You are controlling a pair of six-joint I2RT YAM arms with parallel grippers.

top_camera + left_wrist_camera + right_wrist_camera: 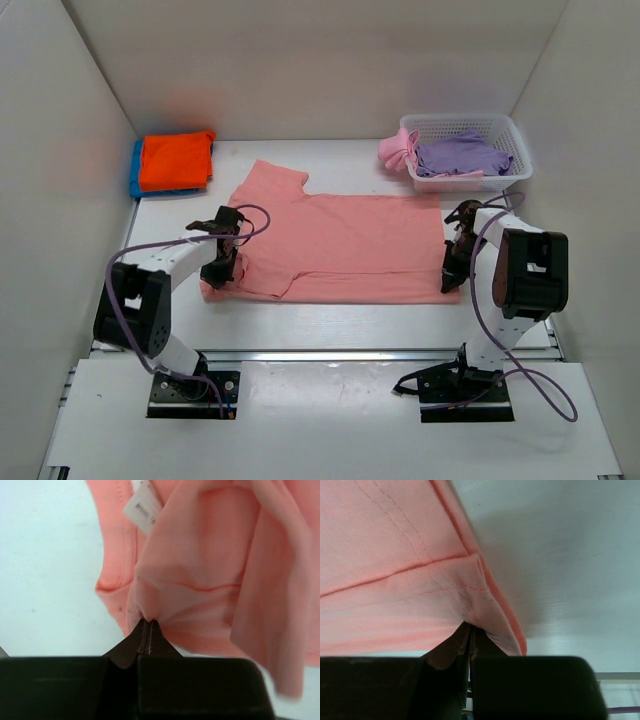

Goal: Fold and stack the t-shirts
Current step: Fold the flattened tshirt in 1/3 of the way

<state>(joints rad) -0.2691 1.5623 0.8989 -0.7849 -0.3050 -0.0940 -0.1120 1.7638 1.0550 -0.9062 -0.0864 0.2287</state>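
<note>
A salmon-pink t-shirt (345, 240) lies spread across the middle of the table, its near edge folded over. My left gripper (221, 268) is shut on the shirt's near left corner; the left wrist view shows pinched cloth (165, 595) and a white label (142, 511). My right gripper (452, 275) is shut on the shirt's near right hem corner, seen as a stitched hem (470, 585) in the right wrist view. A folded orange t-shirt (176, 158) lies on a blue one (136, 170) at the back left. A lavender shirt (460, 155) and a brighter pink one (396, 148) sit in the basket.
A white lattice basket (520, 150) stands at the back right against the wall. White walls close in the table on the left, back and right. The arm bases (190, 385) sit at the near edge.
</note>
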